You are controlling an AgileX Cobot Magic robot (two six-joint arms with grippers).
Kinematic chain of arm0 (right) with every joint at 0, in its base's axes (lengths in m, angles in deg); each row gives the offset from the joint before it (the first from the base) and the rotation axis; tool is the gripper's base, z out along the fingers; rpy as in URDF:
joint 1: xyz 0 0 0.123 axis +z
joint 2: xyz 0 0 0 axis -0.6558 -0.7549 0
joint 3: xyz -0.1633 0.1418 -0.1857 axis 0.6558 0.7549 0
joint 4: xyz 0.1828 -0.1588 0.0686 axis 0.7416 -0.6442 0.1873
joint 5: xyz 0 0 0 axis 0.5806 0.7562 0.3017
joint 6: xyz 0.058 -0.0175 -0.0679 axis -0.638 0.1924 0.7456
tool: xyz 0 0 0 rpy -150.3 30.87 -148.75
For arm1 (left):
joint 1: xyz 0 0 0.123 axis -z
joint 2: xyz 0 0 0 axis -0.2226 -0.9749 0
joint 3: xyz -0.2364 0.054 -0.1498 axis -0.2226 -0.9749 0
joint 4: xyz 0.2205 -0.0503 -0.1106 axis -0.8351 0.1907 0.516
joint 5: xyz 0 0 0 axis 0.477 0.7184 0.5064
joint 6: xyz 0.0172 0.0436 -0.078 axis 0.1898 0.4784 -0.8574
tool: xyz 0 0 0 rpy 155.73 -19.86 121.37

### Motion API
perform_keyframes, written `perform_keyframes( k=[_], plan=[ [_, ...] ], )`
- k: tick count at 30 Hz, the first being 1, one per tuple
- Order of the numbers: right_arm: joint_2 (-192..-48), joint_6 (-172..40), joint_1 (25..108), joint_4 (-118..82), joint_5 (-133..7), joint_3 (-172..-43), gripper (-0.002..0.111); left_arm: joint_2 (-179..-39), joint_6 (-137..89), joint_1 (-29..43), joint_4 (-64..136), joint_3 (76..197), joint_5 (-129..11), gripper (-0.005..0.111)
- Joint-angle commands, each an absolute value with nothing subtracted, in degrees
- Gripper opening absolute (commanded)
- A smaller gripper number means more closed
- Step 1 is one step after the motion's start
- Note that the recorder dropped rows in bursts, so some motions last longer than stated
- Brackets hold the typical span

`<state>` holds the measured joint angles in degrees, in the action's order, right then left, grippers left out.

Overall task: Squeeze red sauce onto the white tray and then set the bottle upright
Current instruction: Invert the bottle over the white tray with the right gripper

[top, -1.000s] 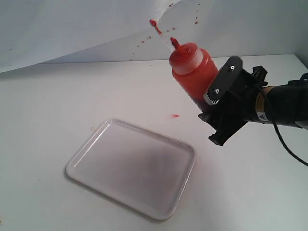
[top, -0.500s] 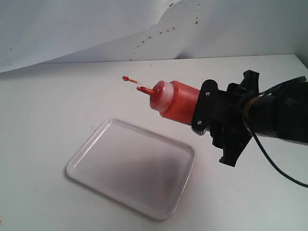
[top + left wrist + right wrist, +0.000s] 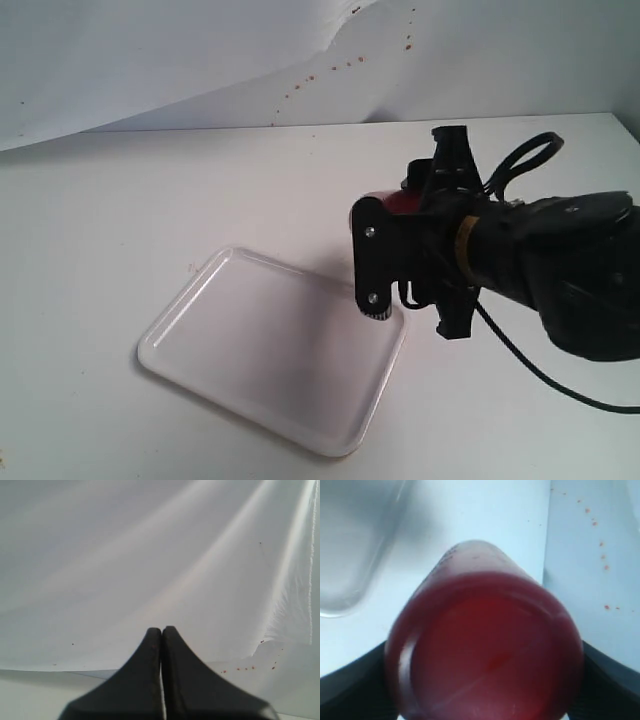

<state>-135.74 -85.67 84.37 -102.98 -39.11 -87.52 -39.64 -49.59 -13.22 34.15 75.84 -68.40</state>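
Right gripper point(image 3: 408, 270) pinches the bottle point(image 3: 403, 201), centre right, base up, right over the white tray point(image 3: 250, 340) rim. Nozzle's hidden, so a squeeze here could drop sauce off the rim! Left gripper point(image 3: 161, 630) is pressed together, empty.

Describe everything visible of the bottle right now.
The bottle is translucent red plastic and cylindrical. It is tipped so its round base faces the right wrist camera; nozzle and cap are hidden. The right end effector grips its sides, near one edge of the white tray. The exterior view shows only a red sliver.
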Motion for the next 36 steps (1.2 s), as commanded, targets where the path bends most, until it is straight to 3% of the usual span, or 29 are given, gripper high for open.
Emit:
perform_keyframes(
  k=[1,6,9,18,20,36],
  plan=[
    [-134.7,-91.5,86.8,-114.1,-36.7,-88.1,0.000,-39.5,-50.0,-12.8,34.0,75.5,-68.5,0.000],
    [-134.5,-92.7,90.9,-114.3,-36.7,-88.1,0.000,-39.5,-50.1,-12.8,34.0,75.5,-68.5,0.001],
    [-132.5,-98.4,95.3,-113.6,-37.6,-88.1,0.000,-39.5,-50.0,-12.8,34.0,75.5,-68.5,0.010],
    [-128.9,-102.7,99.2,-100.5,-45.5,-88.1,0.000,-39.5,-50.3,-12.8,34.0,75.5,-68.6,0.057],
    [-128.9,-103.1,99.2,-99.3,-46.9,-88.1,0.000,-39.5,-50.8,-12.8,34.0,75.5,-68.6,0.062],
    [-128.9,-117.7,99.2,-99.6,-56.2,-88.1,0.000,-39.5,-53.5,-12.8,32.5,75.5,-67.3,0.064]
  ],
)
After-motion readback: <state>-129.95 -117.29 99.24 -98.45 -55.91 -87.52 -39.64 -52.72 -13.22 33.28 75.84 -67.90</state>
